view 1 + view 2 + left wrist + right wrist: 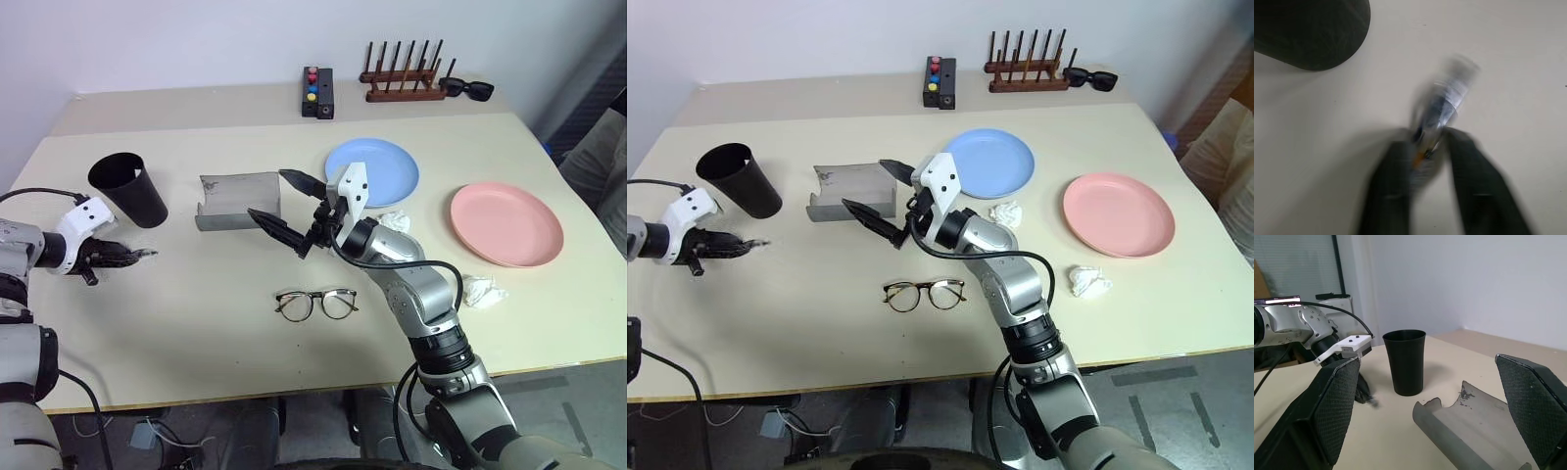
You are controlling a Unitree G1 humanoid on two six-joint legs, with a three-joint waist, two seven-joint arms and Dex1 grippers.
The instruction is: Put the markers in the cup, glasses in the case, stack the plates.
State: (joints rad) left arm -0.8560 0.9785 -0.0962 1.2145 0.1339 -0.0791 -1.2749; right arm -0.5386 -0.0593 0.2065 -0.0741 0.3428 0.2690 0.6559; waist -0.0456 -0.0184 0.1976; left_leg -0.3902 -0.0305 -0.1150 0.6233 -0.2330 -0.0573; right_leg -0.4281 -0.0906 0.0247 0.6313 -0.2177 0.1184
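Marker step in hand. At the left edge of the frame, left tool [127,257] low over the desk [196,333], fingers clamped on a marker [1442,110] whose tip pokes out past them toward the middle; forearm coming in level from the left, wrist angled down. Only one marker made out; no telling where the second lies. Just above and right of that tool, cup [129,189] upright, mouth open. Next move, by judgement: lift the marker clear, swing it up over the rim, tip it point-down and let go.

Further right, grey case [238,201] lying open in the upper middle. Right tool [284,204] hanging above the case's near right corner, fingers wide apart, nothing between them; arm bent up from the lower right of the frame, elbow low, wrist raised. Below it, glasses [316,304] flat on the desk, not yet cased. Upper middle-right, blue plate [372,168]; further right, pink plate [506,223], well apart, unstacked.
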